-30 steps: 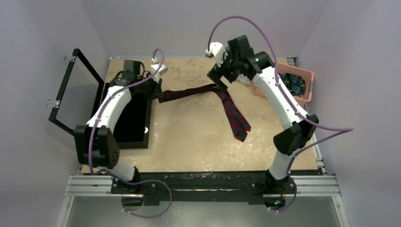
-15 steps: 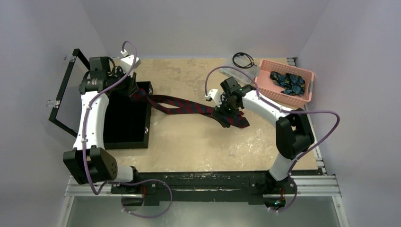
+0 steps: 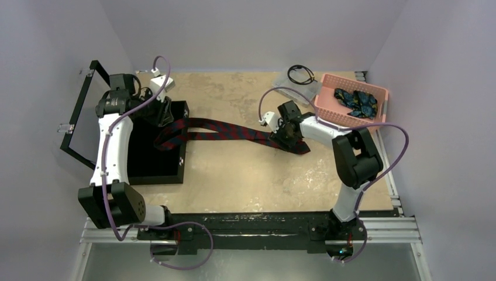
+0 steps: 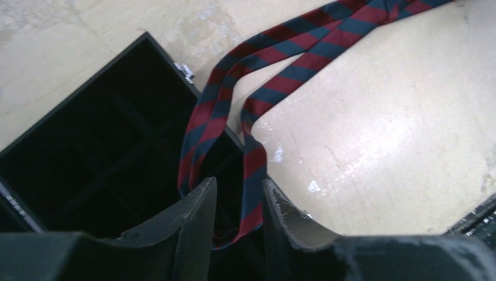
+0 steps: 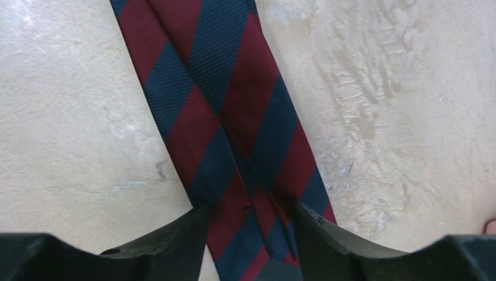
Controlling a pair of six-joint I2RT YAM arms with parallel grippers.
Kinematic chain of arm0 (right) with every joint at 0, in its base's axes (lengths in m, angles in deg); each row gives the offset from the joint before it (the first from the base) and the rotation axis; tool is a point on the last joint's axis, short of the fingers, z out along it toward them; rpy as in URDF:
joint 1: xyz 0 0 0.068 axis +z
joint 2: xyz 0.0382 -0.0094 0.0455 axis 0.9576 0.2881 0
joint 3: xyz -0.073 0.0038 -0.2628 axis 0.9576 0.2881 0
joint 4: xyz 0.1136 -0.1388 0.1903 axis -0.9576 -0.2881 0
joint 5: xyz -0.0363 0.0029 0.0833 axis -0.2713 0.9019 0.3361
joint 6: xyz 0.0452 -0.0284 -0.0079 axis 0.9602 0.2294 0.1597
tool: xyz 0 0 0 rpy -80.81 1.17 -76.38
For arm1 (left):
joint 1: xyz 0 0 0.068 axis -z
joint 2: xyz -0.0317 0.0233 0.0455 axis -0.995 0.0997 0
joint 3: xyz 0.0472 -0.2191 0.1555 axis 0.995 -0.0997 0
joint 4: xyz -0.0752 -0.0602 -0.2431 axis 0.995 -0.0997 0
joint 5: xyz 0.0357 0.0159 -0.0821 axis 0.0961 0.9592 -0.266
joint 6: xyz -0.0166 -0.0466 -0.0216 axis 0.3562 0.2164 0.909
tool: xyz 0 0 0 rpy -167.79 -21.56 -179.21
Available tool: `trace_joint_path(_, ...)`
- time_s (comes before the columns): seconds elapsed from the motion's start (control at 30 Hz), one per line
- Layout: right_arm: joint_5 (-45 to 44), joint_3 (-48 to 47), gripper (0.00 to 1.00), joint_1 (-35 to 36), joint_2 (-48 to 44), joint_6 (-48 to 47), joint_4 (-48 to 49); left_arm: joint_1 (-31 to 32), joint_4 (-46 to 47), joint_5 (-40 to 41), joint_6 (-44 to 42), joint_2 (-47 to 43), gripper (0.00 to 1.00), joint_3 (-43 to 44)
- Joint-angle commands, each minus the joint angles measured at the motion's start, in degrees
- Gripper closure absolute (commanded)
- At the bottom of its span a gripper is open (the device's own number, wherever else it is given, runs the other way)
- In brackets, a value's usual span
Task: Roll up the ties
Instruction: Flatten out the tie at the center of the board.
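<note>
Maroon tie spans overhead frame centre; fold hangs over black box edge, partly hidden; wide tip in view. Left gripper slightly parted above fold, unclamped. Right gripper apart, straddling flat wide end.

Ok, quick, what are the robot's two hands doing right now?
Left gripper: partly open, a loop of the maroon tie loose below its fingers.
Right gripper: open, fingers straddling the tie's other end.

Top cam was evenly lit, diffuse light from above, tabletop bright w/ only soft shadows; pic a bit low-res. Left wrist cam: black box inside crushed to pure dark. Right wrist cam: tie weave sharp, fingers blurred at btm edge.
</note>
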Motion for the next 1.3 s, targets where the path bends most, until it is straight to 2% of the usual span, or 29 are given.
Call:
trace_joint_path(0.0,-1.88,4.86,0.50,-3.05,0.00,-4.13,3.79,-0.04,-3.15,-5.90,-8.53,-0.71,0.59,-2.22)
trace_joint_path(0.07,-1.23,6.61,0.57,-5.49,-0.72,-5.84,3.44,-0.02,-2.24,-5.95,-12.55,-1.66,0.48,-5.18)
trace_joint_path(0.13,-0.70,8.48,0.64,-8.08,-1.57,-8.07,2.94,0.01,-2.58,-6.07,-18.72,-2.37,0.30,-7.75)
trace_joint_path(0.23,-0.20,12.15,0.74,-11.88,-3.53,-12.25,1.80,0.04,-4.82,-7.28,-24.62,-2.51,0.22,-9.36)
trace_joint_path(0.43,0.41,22.46,0.79,-22.49,-13.04,-26.19,-2.59,2.27,-7.73,-10.98,-32.15,-4.28,0.23,-12.50)
trace_joint_path(0.5,-0.55,24.55,0.78,-27.58,-15.96,-31.43,-3.34,5.50,-6.36,-9.03,-34.03,-6.03,0.23,-15.20)
trace_joint_path(0.6,-1.11,24.37,0.79,-34.94,-17.39,-38.33,-5.31,13.70,-1.53,-3.54,-34.50,-8.30,0.22,-20.11)
trace_joint_path(0.73,-0.03,20.94,0.81,-42.75,-16.13,-43.77,-8.30,20.01,5.14,-3.72,-35.25,-9.09,0.21,-23.98)
trace_joint_path(0.9,1.08,19.23,0.81,-45.09,-14.53,-45.52,-9.75,28.81,13.63,0.45,-37.90,-5.73,0.22,-24.42)
trace_joint_path(1.0,1.49,19.68,0.81,-45.13,-14.40,-45.44,-9.63,33.13,14.33,3.72,-40.12,0.21,0.24,-19.80)
trace_joint_path(1.17,1.74,19.05,0.82,-45.53,-13.43,-45.29,-9.98,36.19,16.10,8.78,-41.93,13.27,0.25,-10.58)
trace_joint_path(1.27,2.06,18.11,0.82,-45.74,-12.88,-45.43,-10.64,37.62,20.81,13.53,-45.37,17.82,0.24,-10.28)
